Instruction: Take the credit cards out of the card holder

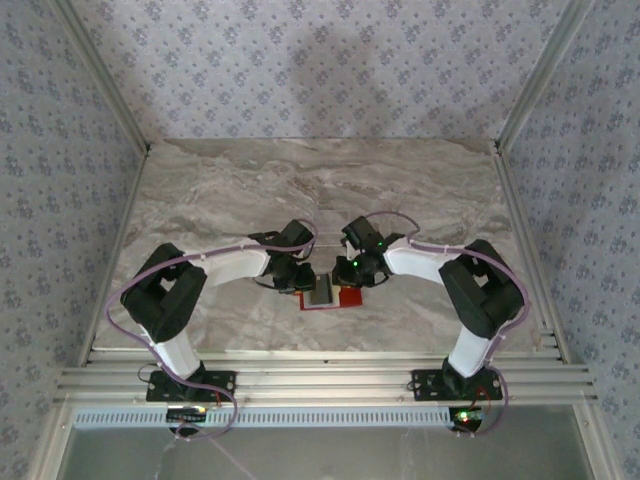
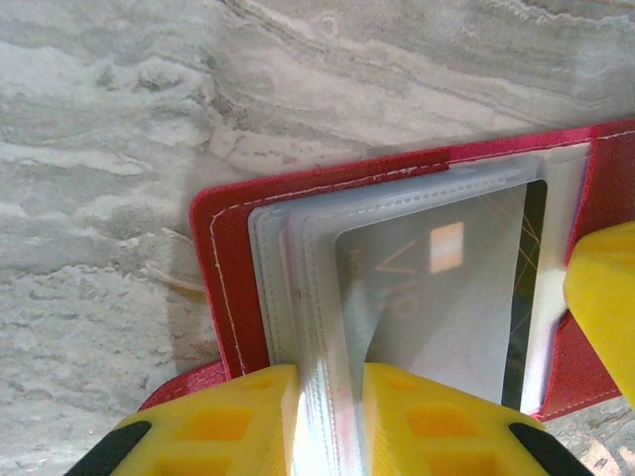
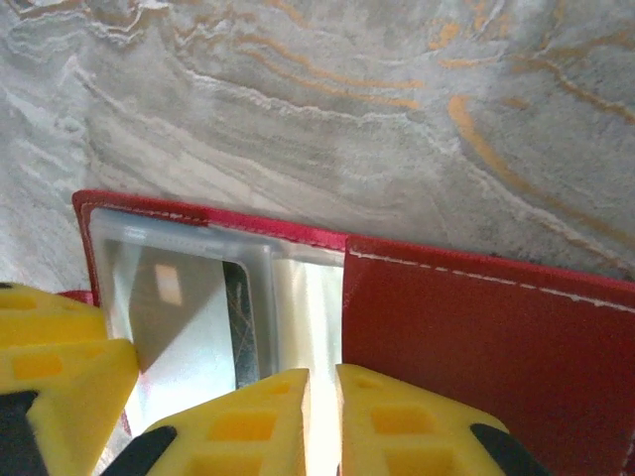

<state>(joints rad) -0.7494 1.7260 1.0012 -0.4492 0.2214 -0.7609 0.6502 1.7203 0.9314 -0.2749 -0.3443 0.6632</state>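
I see the holder (image 1: 335, 296) lying open on the table (image 1: 400, 180) between both arms, cards (image 2: 437, 288) in its clear pocket. My left claw (image 2: 327, 382) is clamped on the holder's sleeves (image 2: 298, 248). The right claw (image 3: 322, 382) is nearly closed at the fold, and I cannot tell whether it grips.

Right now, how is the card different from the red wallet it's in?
The card holder is bright red with pale stitching; the credit card is pale with a dark stripe. The card holder is bigger, and the credit card fits inside its edges. The card holder lies open, while the credit card sits tucked in a clear pocket. Both are flat rectangles.
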